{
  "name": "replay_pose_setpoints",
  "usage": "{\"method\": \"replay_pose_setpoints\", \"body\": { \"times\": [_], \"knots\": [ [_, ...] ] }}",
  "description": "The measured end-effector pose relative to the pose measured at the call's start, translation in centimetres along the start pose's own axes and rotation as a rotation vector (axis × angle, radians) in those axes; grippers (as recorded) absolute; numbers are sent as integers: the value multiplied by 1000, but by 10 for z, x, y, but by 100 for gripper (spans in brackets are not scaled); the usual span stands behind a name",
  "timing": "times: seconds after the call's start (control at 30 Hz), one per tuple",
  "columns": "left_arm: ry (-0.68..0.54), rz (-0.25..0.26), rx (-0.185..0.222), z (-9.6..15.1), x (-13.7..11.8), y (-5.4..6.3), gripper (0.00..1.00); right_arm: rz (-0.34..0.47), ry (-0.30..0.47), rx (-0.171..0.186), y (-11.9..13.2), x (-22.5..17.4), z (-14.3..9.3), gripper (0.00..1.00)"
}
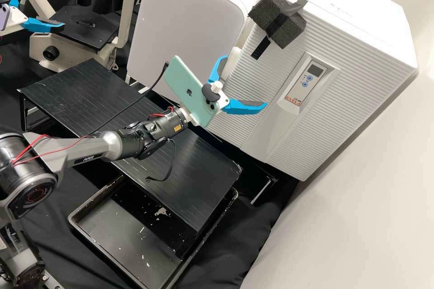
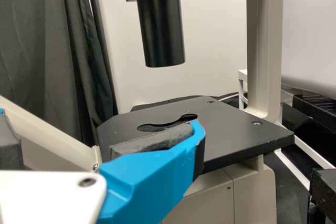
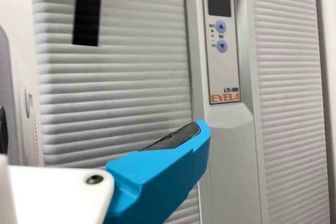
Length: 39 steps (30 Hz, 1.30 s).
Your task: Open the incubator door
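Note:
The white incubator (image 1: 357,54) stands at the right of the high view, its ribbed door (image 1: 235,99) closed. Dark foam blocks (image 1: 287,31) are strapped at the door's upper edge. My right gripper (image 1: 246,82) is open in front of the door's lower part, nothing between its fingers. In the right wrist view the open right gripper (image 3: 102,124) has one finger overlapping the ribbed door (image 3: 142,87) beside the control panel (image 3: 223,51). At the far left, my left gripper (image 1: 46,9) stands open by the microscope; the left wrist view shows this left gripper (image 2: 100,129) before the microscope stage (image 2: 236,135).
A black slatted platform (image 1: 90,95) lies below the right arm, with a black tray (image 1: 81,210) partly under it. A white rounded appliance (image 1: 190,13) stands left of the incubator. The microscope (image 1: 126,13) is at the back left, a pale wall (image 1: 361,216) at the right.

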Motion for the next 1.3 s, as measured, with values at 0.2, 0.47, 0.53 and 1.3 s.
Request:
{"method": "replay_pose_setpoints", "body": {
  "times": [0.2,0.47,0.53,1.3],
  "knots": [
    [0,0,0,0,0,0,100,27,-25,0,2,5,2,0],
    [0,0,0,0,0,0,100,24,-35,-2,0,8,5,0],
    [0,0,0,0,0,0,100,24,-35,-2,-1,9,5,0],
    [0,0,0,0,0,0,100,6,-78,-30,-2,5,-2,0]
  ]
}}
